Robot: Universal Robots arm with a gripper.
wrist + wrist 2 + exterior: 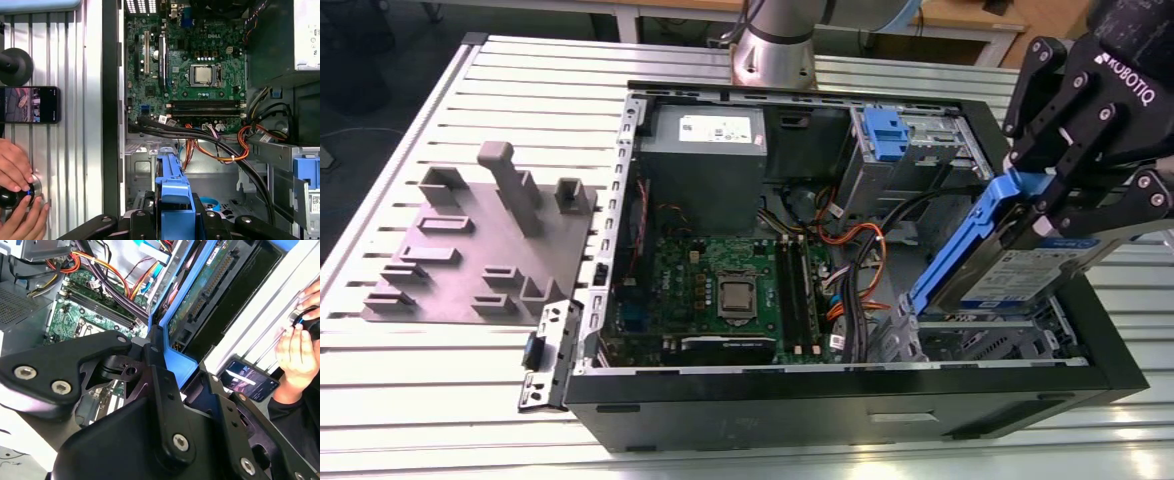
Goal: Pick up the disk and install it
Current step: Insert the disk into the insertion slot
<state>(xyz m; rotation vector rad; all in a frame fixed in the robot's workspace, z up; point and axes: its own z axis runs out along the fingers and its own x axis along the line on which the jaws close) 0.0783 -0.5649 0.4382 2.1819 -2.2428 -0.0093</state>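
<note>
The disk (1014,268), a silver-grey drive with a white-and-blue label in a bright blue bracket, hangs tilted above the metal drive bay (987,335) at the near right corner of the open computer case (854,400). My gripper (1051,195) is shut on the bracket's upper end. In the second wrist view the black fingers (160,385) clamp the blue bracket (176,362), and the disk's green circuit side (200,295) faces the camera. In the first wrist view the bracket (172,192) points down over the bay's metal cage (142,175).
Inside the case lie the motherboard (720,290), orange and black cables (847,240), a grey power supply box (704,150) and a small blue latch (886,135). A grey peg fixture (480,250) stands at the exterior view's left. A person's hands (17,192) and a phone (27,104) are beside the case.
</note>
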